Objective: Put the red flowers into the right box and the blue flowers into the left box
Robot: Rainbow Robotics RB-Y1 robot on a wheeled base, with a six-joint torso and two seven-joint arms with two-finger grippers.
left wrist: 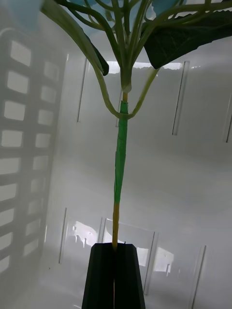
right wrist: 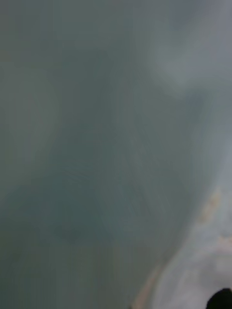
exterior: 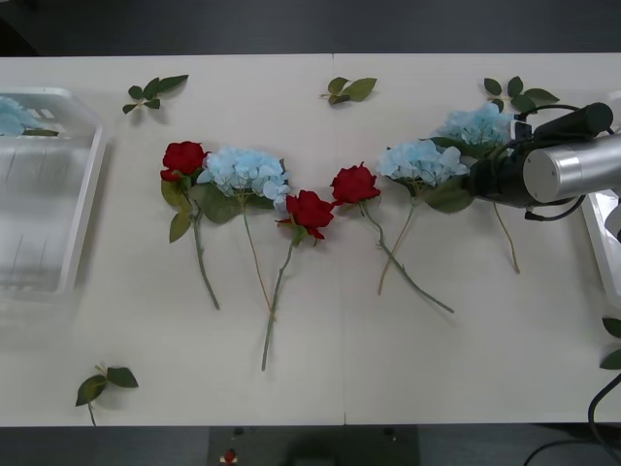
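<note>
White table (exterior: pixel 320 369), full width of the front view: left box (exterior: pixel 82 209) at its left edge holding one blue cluster in its far corner, right box (exterior: pixel 604 248) at its right edge, and between them a row of three red flowers (exterior: pixel 309 210) and three blue flowers (exterior: pixel 245 170) lying on long stems, loose leaf sprigs (exterior: pixel 155 90) scattered around. Right gripper (exterior: pixel 477 180) reaches in from the right, touching the two rightmost blue heads, fingers open, whether closing or not impossible to tell. Left gripper (left wrist: pixel 115 248), black fingers pressed together on a blue flower's stem (left wrist: pixel 120 159), inside the left box.
</note>
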